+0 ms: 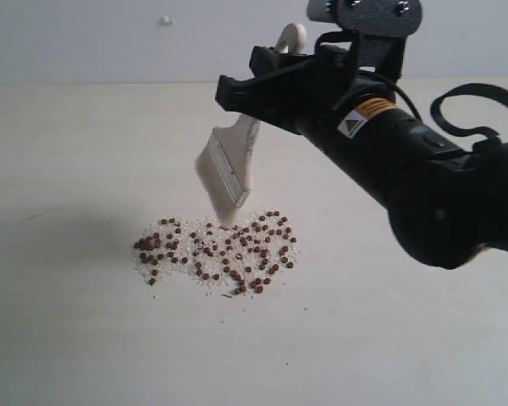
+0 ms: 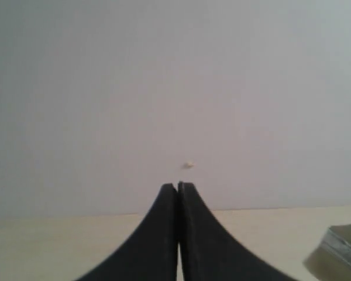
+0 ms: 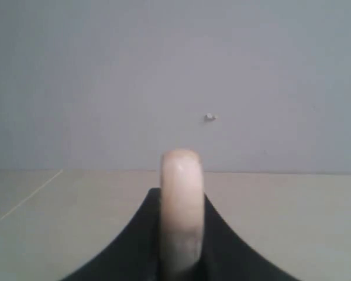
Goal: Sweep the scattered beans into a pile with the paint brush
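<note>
Reddish-brown beans [image 1: 224,251] mixed with whitish crumbs lie spread in a loose wide patch on the pale table. The paint brush [image 1: 231,165] hangs tilted over it, ferrule and white bristles down, bristle tips in the air above the patch. My right gripper [image 1: 267,85] is shut on the cream handle [image 3: 181,205], whose rounded end sticks up between the black fingers in the right wrist view. My left gripper [image 2: 177,187] is shut on nothing and faces the wall; it is out of the exterior view. The silver ferrule [image 2: 342,249] shows at the edge of the left wrist view.
The pale table [image 1: 85,152] runs back to a grey wall bearing a small white speck [image 1: 165,19]. My black right arm [image 1: 423,178] and its cable fill the right side above the table.
</note>
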Robot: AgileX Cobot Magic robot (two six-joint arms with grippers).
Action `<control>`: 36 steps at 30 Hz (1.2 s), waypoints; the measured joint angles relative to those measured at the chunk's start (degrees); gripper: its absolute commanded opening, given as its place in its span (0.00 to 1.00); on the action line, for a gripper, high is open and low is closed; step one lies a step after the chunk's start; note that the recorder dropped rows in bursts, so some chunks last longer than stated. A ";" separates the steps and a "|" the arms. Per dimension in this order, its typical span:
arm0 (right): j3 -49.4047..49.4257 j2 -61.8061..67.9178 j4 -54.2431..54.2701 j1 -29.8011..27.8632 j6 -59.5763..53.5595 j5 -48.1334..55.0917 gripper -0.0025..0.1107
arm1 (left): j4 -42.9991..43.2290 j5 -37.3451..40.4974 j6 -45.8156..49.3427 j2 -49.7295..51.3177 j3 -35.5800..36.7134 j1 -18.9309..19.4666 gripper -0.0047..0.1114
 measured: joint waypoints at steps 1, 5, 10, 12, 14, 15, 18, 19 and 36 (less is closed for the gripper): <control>-0.56 0.54 1.78 1.19 -1.33 -0.34 0.02 | -0.38 -2.45 -0.56 0.00 0.00 0.00 0.04; -2.69 3.52 8.50 6.40 -4.07 -3.76 0.02 | -0.96 -10.72 -2.76 0.00 0.34 0.00 0.04; -6.66 7.74 13.58 11.91 -5.52 -6.14 0.02 | -1.24 -15.06 -3.51 0.00 1.50 0.00 0.04; -8.86 9.41 15.46 13.59 -6.39 -6.14 0.02 | -1.35 -15.31 -3.66 0.00 1.86 0.00 0.04; -11.03 10.96 16.86 14.92 -6.77 -6.14 0.02 | -1.35 -14.87 -3.66 0.00 1.99 0.00 0.04; -12.03 11.56 17.52 15.38 -6.92 -6.14 0.02 | -1.45 -14.28 -3.66 0.00 2.12 0.00 0.04; -14.18 13.66 20.13 16.95 -7.59 -6.14 0.02 | -1.45 -10.69 -3.00 0.00 2.35 0.00 0.04; -14.78 14.31 20.99 17.38 -7.99 -6.14 0.02 | -1.55 -9.39 -2.34 0.00 2.35 0.00 0.04; -22.86 23.59 25.21 18.49 -5.67 -3.83 0.02 | -1.55 -7.42 -0.95 0.00 2.55 0.00 0.04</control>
